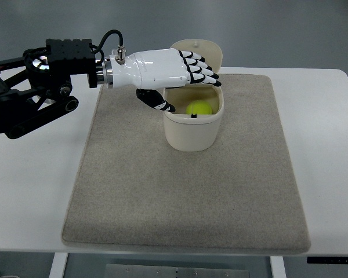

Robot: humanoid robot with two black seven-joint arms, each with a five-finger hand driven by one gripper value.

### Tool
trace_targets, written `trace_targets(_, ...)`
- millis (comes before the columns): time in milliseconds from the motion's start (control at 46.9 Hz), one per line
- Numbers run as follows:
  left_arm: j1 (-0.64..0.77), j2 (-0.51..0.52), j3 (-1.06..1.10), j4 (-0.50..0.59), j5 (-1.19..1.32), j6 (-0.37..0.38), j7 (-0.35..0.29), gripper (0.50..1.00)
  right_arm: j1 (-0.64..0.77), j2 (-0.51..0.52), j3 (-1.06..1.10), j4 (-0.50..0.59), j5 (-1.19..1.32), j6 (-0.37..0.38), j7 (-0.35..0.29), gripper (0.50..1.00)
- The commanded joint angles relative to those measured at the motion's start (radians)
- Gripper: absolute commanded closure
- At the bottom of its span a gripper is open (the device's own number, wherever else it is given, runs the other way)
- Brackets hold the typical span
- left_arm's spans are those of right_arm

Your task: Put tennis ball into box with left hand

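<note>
Hovering over the cream, rounded plastic box (pixel 192 123), fingers spread and grasping nothing: the white-and-black left hand (pixel 173 72). Already lying inside the box: the fuzzy yellow-green tennis ball (pixel 198 108). Risking, on withdrawal, a thumb or fingertip catching the rim and tipping the light box or its raised hinged lid (pixel 198 51). Sitting beneath: a coarse beige fabric mat (pixel 185 191) on the smooth white surface (pixel 35 191).

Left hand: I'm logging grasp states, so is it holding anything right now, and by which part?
Nothing is held. The left hand hovers over the box with fingers spread, and the tennis ball lies inside the box, free of the fingers.
</note>
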Motion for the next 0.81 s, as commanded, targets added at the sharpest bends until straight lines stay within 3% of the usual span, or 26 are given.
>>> trace_targets(0, 0.002, 0.057, 0.001, -0.029, -0.012, 0.0, -0.006, 0.54, 0.0, 0.0, 0.0, 0.0, 0.0, 0.001, 0.001, 0.599)
trace_targets(192, 0.049, 0.195, 0.003, -0.103, -0.081, 0.004, -0.012, 0.517, 0.0, 0.0, 0.0, 0.0, 0.0, 0.001, 0.0, 0.599)
trace_targets(427, 0.112, 0.316, -0.005, -0.102, -0.342, 0.012, -0.011, 0.506, 0.0, 0.0, 0.0, 0.0, 0.0, 0.0, 0.0, 0.599)
trace_targets(789, 0.226, 0.322, -0.011, -0.011, -0.916, -0.014, -0.009, 0.506, 0.0, 0.0, 0.0, 0.0, 0.0, 0.0, 0.0, 0.599)
